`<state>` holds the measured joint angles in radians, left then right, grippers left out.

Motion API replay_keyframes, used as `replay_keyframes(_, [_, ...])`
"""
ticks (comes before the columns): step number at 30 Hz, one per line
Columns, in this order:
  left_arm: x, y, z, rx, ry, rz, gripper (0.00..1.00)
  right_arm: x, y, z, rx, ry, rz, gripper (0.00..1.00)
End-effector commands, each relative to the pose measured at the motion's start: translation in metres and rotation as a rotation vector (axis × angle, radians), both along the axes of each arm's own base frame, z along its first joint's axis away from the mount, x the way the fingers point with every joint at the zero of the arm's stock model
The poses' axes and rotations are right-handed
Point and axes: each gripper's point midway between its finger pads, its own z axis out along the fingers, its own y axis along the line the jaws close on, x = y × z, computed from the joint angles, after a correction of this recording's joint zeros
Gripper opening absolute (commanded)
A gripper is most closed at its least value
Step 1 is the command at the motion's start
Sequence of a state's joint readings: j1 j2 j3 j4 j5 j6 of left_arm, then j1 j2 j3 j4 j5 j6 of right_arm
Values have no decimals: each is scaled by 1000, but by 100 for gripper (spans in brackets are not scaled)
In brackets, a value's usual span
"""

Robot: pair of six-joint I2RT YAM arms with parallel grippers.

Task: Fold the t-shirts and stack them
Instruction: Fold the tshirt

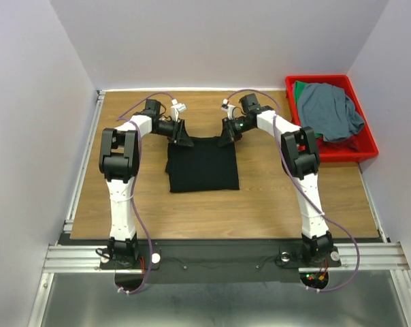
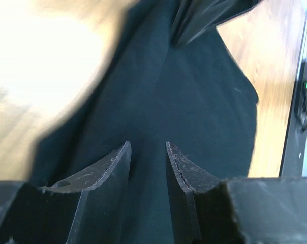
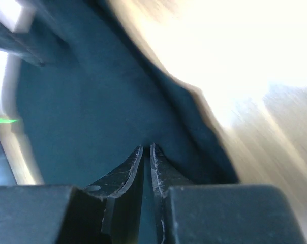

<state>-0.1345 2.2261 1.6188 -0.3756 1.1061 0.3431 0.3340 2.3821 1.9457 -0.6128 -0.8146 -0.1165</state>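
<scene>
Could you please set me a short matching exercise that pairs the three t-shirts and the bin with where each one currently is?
Things:
1. black t-shirt
2. grey-blue t-shirt
3. green t-shirt
4. red bin

Places:
A. at the far right of the table
B. lying on top inside the bin
C. partly folded in the middle of the table
D. peeking out from under another shirt at the bin's far left corner

Pairs: 1-C; 2-B; 3-D; 4-A
</scene>
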Motion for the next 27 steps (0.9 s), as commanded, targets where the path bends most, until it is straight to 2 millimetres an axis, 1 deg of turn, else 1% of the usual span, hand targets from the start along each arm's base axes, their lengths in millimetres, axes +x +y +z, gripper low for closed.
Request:
replay_keyframes(1, [46,8,11,-79,-8,88,44,50,-9,2,90,26,-116,17])
replay_keyframes(2, [50,11,6,-88,20,106,44,56,-12,1,104,42,-135,17])
replay_keyframes(3, [59,14,7,-105,21,118,44,61,-15,-2,123,78,-165,17])
replay_keyframes(4, [62,22,-5,-121,94,159,44,66,-22,-11,137,109,-184,17])
replay_keyframes(6, [68,27,-9,-157,124,190,44,68,-27,-24,133,151,-214,17])
replay_keyframes(7, [70,30,-10,-173,144,205,44,67,-31,-37,110,180,-244,17])
replay_keyframes(8, [68,29,-9,-193,168,201,46,67,-35,-42,101,194,-257,17])
replay_keyframes(9, [67,28,-7,-198,170,199,46,67,-37,-45,94,201,-268,17])
replay_keyframes(10, [65,28,-4,-202,168,195,47,70,-42,-50,72,198,-294,16])
replay_keyframes(11, [63,27,8,-215,157,189,47,74,-45,-48,66,186,-307,16])
replay_keyframes(12, [63,28,16,-219,142,186,47,79,-47,-42,62,167,-316,17])
replay_keyframes(13, [62,29,27,-223,123,185,47,87,-55,-36,49,137,-341,17])
replay_keyframes(14, [63,34,58,-223,32,179,48,93,-55,-10,54,81,-348,17])
replay_keyframes(15, [60,39,69,-211,-4,190,49,96,-58,5,48,41,-354,18])
replay_keyframes(16, [57,42,109,-185,-114,208,51,100,-60,20,28,-18,-361,20])
replay_keyframes(17, [55,60,117,-159,-171,243,52,99,-63,58,25,-100,-364,25])
replay_keyframes(18, [51,67,132,-143,-204,273,54,98,-63,50,-4,-97,-380,28])
replay_keyframes(19, [47,76,145,-119,-268,289,56,95,-64,88,-9,-183,-382,31])
replay_keyframes(20, [39,86,178,-103,-363,324,60,93,-62,97,-47,-227,-402,41])
replay_keyframes(21, [31,98,175,-85,-361,364,64,87,-59,106,-65,-254,-400,44])
replay_keyframes(22, [26,106,181,-73,-382,391,67,74,-53,120,-95,-289,-406,45])
replay_keyframes(23, [19,114,199,-47,-439,434,75,67,-50,123,-113,-306,-402,46])
replay_keyframes(24, [14,121,192,-25,-422,469,81,60,-50,124,-136,-319,-400,49])
replay_keyframes(25, [8,125,199,-4,-447,491,94,47,-48,124,-163,-324,-402,49])
replay_keyframes(26, [6,133,194,40,-429,541,99,40,-48,124,-172,-322,-400,50])
replay_keyframes(27, [1,133,186,57,-411,543,99,33,-48,122,-181,-315,-399,50])
